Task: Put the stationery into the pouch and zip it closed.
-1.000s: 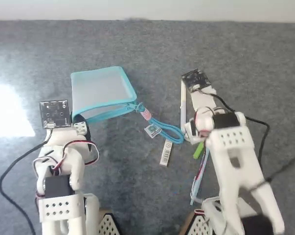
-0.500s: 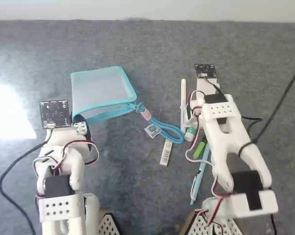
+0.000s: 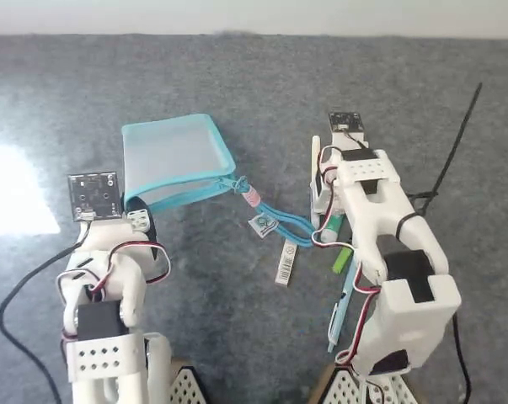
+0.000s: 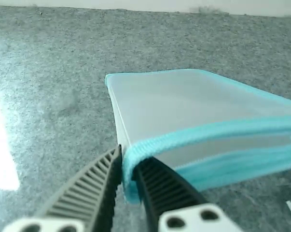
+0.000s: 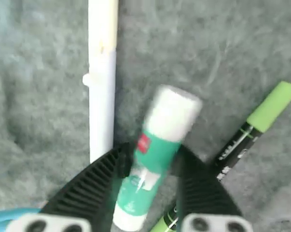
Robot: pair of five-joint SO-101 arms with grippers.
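Observation:
The translucent pouch (image 3: 171, 156) with teal trim lies open on the grey table. My left gripper (image 4: 129, 159) is shut on the teal zipper edge at the pouch's (image 4: 184, 106) near corner. In the high view that gripper (image 3: 140, 217) sits at the pouch's front left corner. My right gripper (image 5: 152, 152) is down over the green and white glue stick (image 5: 169, 116), with a finger pressed against each side of it. A white pen (image 5: 102, 77) lies just beside it, a green marker (image 5: 261, 121) on the other side. From above, the right gripper (image 3: 325, 215) covers most of the glue stick (image 3: 324, 229).
A teal strap (image 3: 283, 220) with a small tag runs from the pouch's zipper toward the right arm. A white label strip (image 3: 285, 263) lies below it. A light blue pen (image 3: 338, 313) and the green marker (image 3: 343, 257) lie partly under the right arm.
The right arm has swung round and come down over the glue stick, its fingers now on either side of it. The left arm and pouch have not moved.

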